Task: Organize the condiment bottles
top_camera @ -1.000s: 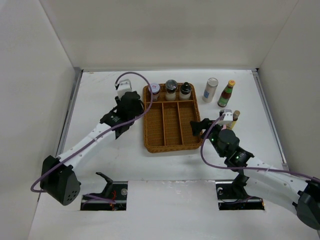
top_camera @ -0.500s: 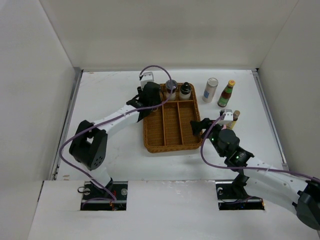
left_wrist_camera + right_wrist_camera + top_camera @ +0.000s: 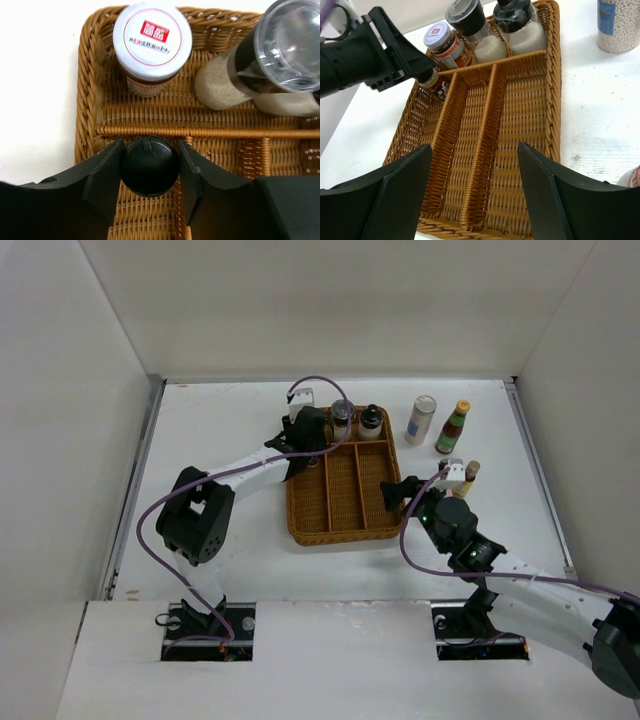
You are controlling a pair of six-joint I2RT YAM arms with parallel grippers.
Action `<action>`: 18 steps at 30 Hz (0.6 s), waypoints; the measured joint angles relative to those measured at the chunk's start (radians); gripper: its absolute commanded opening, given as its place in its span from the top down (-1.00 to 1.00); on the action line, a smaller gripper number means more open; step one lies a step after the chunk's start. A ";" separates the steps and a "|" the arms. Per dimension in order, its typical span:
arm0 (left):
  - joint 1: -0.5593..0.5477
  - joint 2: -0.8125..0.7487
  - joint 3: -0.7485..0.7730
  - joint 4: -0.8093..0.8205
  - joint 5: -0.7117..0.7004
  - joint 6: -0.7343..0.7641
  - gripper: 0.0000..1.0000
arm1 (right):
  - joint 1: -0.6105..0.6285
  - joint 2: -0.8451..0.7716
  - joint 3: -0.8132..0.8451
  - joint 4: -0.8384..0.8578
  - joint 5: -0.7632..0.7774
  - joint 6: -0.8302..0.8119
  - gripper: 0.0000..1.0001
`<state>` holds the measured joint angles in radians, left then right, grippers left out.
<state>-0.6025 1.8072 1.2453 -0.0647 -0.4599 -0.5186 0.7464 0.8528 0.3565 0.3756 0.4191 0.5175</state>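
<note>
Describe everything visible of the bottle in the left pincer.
The bottle is small, with a round black cap and a dark label printed red and white. The left pincer clamps it at the cap. It hangs tilted over the left long compartment of the tray, by the cross divider; whether its base touches the wicker is unclear.

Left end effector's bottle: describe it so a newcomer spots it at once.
Find the wicker tray mid-table. A white-lidded jar stands in its far-left corner. Just nearer, over the left long slot, the left end effector clamps a small bottle. Unlike the jars beside it, it is slim, has a flat black cap, and is the only one in a grip.
</note>
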 measured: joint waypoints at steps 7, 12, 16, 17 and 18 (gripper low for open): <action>-0.002 0.013 -0.003 0.033 -0.016 0.008 -0.50 | -0.001 0.000 0.000 0.000 0.001 0.000 -0.63; -0.013 0.001 -0.023 0.041 -0.038 0.011 -0.86 | -0.001 -0.024 0.001 -0.018 0.023 -0.003 -0.59; -0.031 -0.063 -0.064 0.052 -0.066 0.018 -0.95 | -0.001 -0.087 0.045 -0.110 0.084 -0.020 -0.27; -0.036 -0.087 -0.079 0.061 -0.073 0.018 -0.97 | -0.001 -0.102 0.061 -0.134 0.101 -0.027 -0.03; -0.042 -0.119 -0.098 0.072 -0.083 0.021 -0.99 | -0.001 -0.116 0.079 -0.161 0.119 -0.034 0.30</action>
<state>-0.6449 1.6882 1.1473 0.0078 -0.5426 -0.4980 0.7456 0.7372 0.4358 0.2146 0.5381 0.4839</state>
